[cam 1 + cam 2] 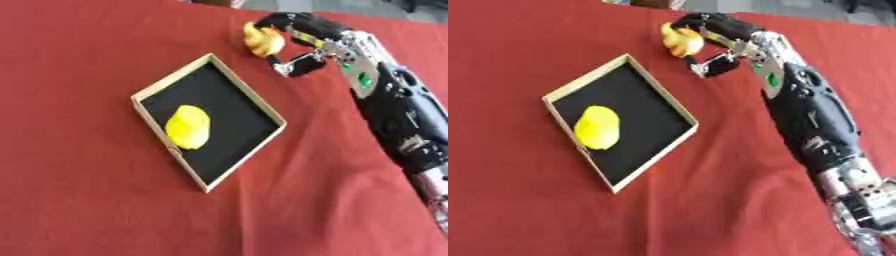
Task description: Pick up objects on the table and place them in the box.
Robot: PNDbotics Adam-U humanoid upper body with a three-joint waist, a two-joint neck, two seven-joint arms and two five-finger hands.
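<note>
Yellow-orange object (pixel 262 41), small, rounded, probably light and smooth: right hand (pixel 293 37) is open beside it beyond the box (pixel 271 111). Lemon-like piece (pixel 188 127) already inside.

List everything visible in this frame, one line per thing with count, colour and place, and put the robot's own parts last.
box: one, shallow, pale wooden rim with a black floor, left of centre on the cloth, set askew.
yellow lemon-like object: one, bright yellow, lying inside the box on its near-left part.
yellow-orange object: one, rounded, beyond the box's far corner near the table's far edge, at the right hand's open fingers; what it is I cannot tell.
red cloth: one, covering the whole table.
right hand: one, black with silver parts, fingers open beside the yellow-orange object, its arm coming in from the right side.
left hand: not in view.
</note>
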